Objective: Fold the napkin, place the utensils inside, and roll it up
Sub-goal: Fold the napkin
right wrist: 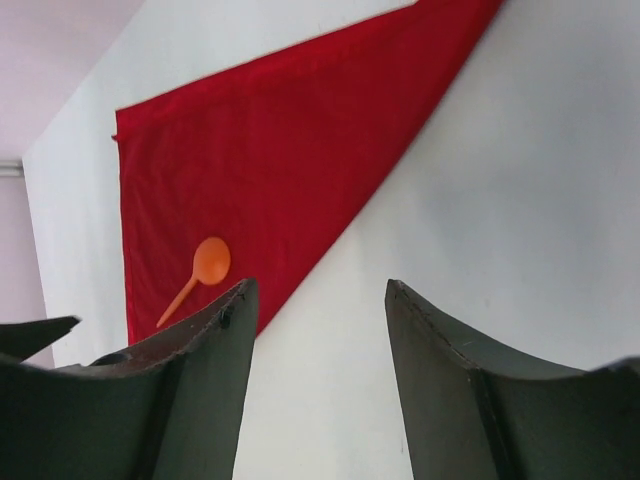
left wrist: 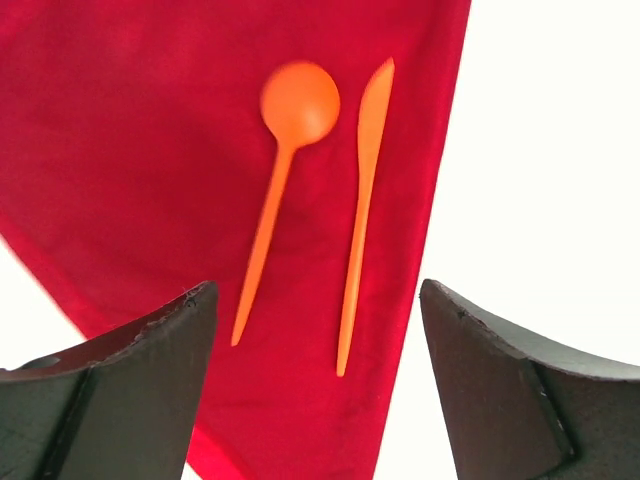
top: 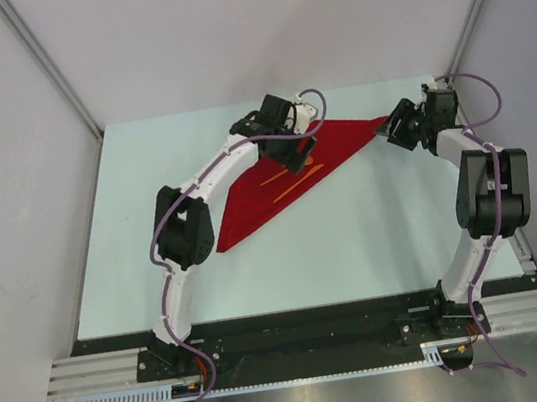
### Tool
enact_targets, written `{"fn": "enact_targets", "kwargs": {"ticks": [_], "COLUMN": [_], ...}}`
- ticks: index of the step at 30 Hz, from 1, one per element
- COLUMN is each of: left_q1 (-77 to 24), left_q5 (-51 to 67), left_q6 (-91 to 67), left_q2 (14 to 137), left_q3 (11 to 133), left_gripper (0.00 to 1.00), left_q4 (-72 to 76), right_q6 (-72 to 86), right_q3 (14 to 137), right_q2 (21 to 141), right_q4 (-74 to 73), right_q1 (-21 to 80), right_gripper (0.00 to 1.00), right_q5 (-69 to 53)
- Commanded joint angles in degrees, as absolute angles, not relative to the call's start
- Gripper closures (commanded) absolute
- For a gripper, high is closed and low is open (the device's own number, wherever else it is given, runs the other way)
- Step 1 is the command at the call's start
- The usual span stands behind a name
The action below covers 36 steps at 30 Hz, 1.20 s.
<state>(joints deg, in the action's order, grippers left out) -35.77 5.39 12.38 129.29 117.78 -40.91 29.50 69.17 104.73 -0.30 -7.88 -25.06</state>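
The red napkin (top: 276,185) is folded into a triangle, with an orange spoon (left wrist: 285,170) and knife (left wrist: 362,200) laid parallel on it. The left gripper (left wrist: 318,290) and right gripper (right wrist: 318,285) are spread, empty.

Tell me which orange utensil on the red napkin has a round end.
The spoon, left of the knife in the left wrist view: it ends in a round bowl, while the knife tapers to a flat point.

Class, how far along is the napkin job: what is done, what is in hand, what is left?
Done: the napkin lies folded in a triangle, with the spoon and knife on it. In hand: nothing; the left gripper hovers open above them, the right gripper open by a corner. Left: rolling.
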Motion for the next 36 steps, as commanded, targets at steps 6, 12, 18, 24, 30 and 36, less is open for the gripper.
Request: {"fn": "enact_targets", "kwargs": {"ticks": [6,12,18,24,30,36], "left_q1": [-27.6,-23.4,-23.3,-22.0,-20.2,-19.5], "left_q5": [8.3,16.0,18.6,18.4,18.5,17.8], "left_q6": [0.4,-14.8,-24.3,-28.8,-30.1,-30.1], "left_q2": [124.6,124.5,126.6,129.6,132.4,134.1], "left_q3": [112.8,105.5,101.5,101.1,101.1,101.8], "left_gripper": [0.14,0.14,0.14,0.13,0.13,0.13], "left_q4": [-32.8,-23.0,-15.5,-13.9,-13.1,-13.4], "right_q6": [33.0,33.0,33.0,32.6,32.3,32.3], "right_q3": [73.3,72.2,72.2,71.5,70.4,70.0], "right_q2": [109.2,109.2,109.2,107.4,105.4,104.0], "right_q4": [5.8,5.8,5.4,4.5,4.0,3.8], "right_q1": [-7.7,-6.3,-4.8,-4.0,-4.1,-4.6], "right_gripper": [0.42,0.42,0.43,0.43,0.43,0.43], "right_q5": [-26.8,-27.0,-27.5,-27.9,-28.3,-28.2]}}
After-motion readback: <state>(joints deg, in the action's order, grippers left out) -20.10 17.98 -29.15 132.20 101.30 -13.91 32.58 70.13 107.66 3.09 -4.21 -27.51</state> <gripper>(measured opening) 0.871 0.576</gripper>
